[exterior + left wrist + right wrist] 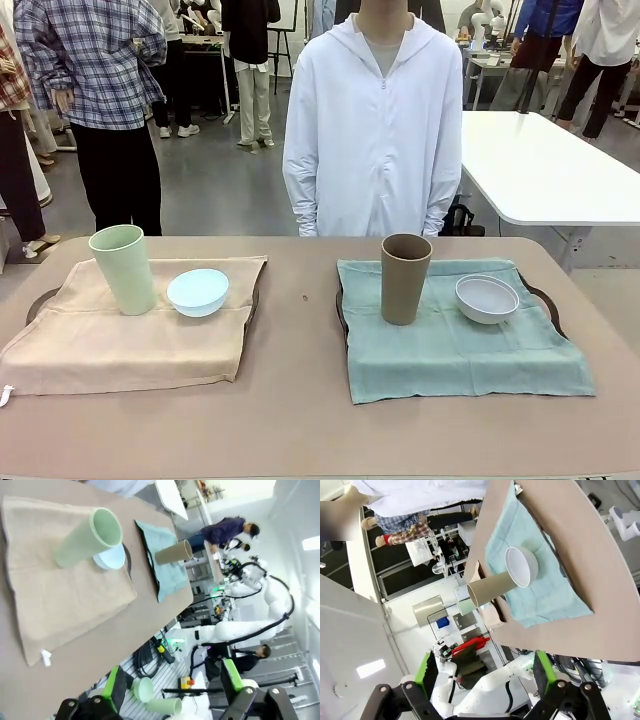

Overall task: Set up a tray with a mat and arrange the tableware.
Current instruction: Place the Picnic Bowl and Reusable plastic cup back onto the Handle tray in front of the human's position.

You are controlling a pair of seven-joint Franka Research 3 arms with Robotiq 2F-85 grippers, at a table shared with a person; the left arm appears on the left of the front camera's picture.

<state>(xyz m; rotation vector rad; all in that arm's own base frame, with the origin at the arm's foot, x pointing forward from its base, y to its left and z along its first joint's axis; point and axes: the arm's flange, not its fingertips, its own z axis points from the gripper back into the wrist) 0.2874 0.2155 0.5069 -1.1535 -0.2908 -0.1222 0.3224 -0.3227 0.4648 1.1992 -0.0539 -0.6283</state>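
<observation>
From my station: the tabletop (300, 420) carries two trays. On the beige mat (120, 335) the pale green cup (122, 268) stands upright beside a light blue bowl (198, 291). On the teal mat (455, 345) the tan-brown cup (404, 278) stands near the white bowl (487, 298). A person in a white hoodie (375, 125) stands opposite.

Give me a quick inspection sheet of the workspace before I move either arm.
Surface: brown table, two trays under mats.
Job's things: pale green cup and light blue bowl on the beige mat; tan-brown cup and white bowl on the teal mat.
Clutter: nothing seen.
Grippers: left gripper open; right gripper open; both empty, off the table.
Cables: bundle on slatted metal base by robot arm.
Surroundings: person at far side.
</observation>
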